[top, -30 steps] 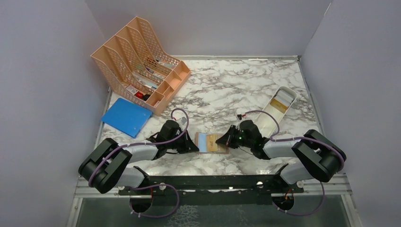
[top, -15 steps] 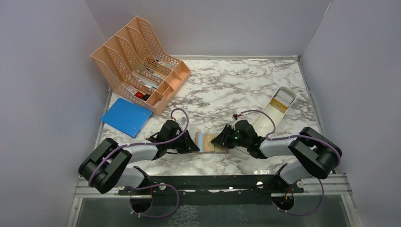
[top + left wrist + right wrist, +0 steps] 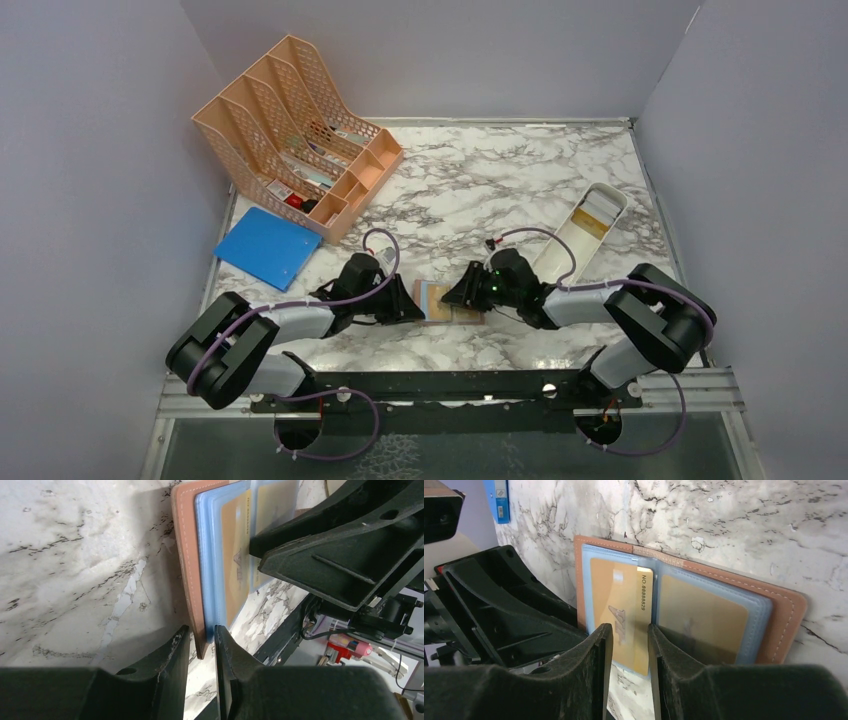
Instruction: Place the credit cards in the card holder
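Peach mesh file organiser (image 3: pixel 300 130): far left corner of the marble surface (image 3: pixel 500 170), upright.
Blue folder (image 3: pixel 267 247): flat, just in front of the organiser.
Left tool (image 3: pixel 201 630): low on the surface, fingers slightly open and opening at the near edge of the card holder's cover.
Card holder (image 3: pixel 784 605): lying open and flat between the two tools at the near middle, blue lining up.
Gold card (image 3: pixel 621 605): mostly inside the left pocket, with its numbered strip bare at the fold.
Second gold card (image 3: pixel 701 612): fully inside the right pocket.
Right tool (image 3: pixel 629 628): part open at the first gold card's near edge.
White tray (image 3: pixel 590 225): right of the holder, well apart.
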Robot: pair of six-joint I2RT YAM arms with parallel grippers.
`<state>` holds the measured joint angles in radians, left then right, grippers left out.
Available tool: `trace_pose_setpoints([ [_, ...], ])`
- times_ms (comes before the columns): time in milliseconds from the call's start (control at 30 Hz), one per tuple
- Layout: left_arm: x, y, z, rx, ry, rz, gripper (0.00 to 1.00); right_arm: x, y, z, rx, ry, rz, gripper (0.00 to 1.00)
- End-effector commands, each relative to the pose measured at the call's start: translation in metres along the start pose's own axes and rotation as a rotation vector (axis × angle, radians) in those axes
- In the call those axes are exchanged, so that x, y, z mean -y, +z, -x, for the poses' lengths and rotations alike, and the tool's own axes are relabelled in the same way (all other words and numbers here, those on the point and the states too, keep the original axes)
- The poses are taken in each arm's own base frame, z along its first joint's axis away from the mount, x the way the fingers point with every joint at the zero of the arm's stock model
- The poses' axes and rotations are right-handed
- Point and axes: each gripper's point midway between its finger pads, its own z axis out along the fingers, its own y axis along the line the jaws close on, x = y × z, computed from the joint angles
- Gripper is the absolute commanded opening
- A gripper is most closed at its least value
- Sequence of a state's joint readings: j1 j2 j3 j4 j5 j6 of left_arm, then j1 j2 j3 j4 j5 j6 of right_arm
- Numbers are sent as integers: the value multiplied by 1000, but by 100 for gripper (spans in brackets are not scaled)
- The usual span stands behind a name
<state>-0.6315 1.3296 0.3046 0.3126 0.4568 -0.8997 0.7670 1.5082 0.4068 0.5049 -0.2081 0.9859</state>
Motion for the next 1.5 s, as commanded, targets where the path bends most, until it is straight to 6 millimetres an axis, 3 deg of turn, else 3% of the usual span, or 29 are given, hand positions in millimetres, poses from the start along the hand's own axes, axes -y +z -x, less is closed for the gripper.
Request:
trace_pose_setpoints([
  [0,23,-1,8,15,42,-71,28,-11,7,-4,-31,-15,47,37],
  [300,25,3,8,8,52,-75,28,-30,9,-5,-46,-15,123,34],
  [500,25,4,8,4,54,-75,28,-33,5,-8,-47,12,150,30],
  [833,36,-2,15,41,74,-106,38,-34,2,-11,-44,44,178,22],
  [1033,34,-2,15,48,69,-99,45,-30,1,-13,-44,55,173,20],
  [1467,35,-10,17,77,88,-91,49,-20,5,-17,-49,67,137,17],
])
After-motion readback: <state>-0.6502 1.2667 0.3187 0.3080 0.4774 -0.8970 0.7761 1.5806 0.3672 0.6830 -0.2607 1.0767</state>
